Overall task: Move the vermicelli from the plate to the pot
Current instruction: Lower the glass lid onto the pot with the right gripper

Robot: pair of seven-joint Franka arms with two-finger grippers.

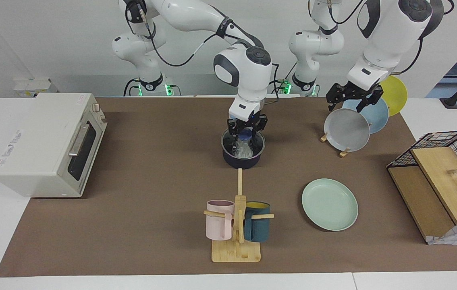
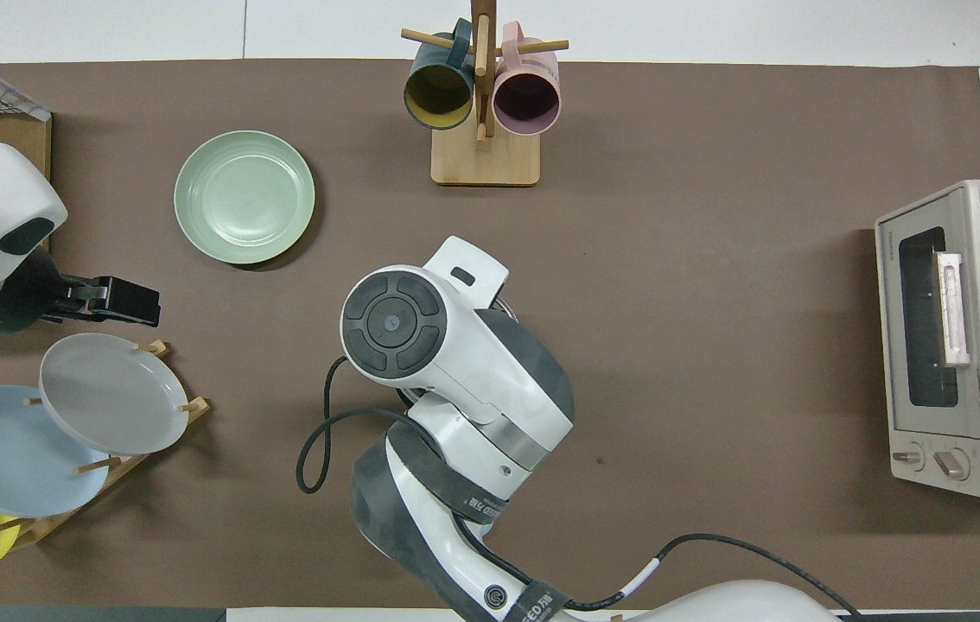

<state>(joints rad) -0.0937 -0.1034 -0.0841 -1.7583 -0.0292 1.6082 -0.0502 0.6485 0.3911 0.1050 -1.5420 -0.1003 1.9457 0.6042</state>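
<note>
The dark pot [image 1: 241,162] stands mid-table with whitish vermicelli [image 1: 244,152] inside, seen through a round glass lid [image 1: 230,143] that lies at the pot's rim. My right gripper [image 1: 247,129] is shut on the lid's blue knob, directly over the pot. In the overhead view the right arm hides the pot and its handle. The pale mint-green plate [image 1: 329,204] [image 2: 244,196] lies bare, farther from the robots, toward the left arm's end. My left gripper [image 1: 348,101] [image 2: 131,300] hangs open and holds nothing, over the plate rack.
A wooden rack with grey [image 1: 346,129], light-blue and yellow plates stands toward the left arm's end. A wire basket with wooden boards [image 1: 446,169] sits by that table edge. A toaster oven [image 1: 47,141] is at the right arm's end. A mug stand [image 1: 236,225] is farther out than the pot.
</note>
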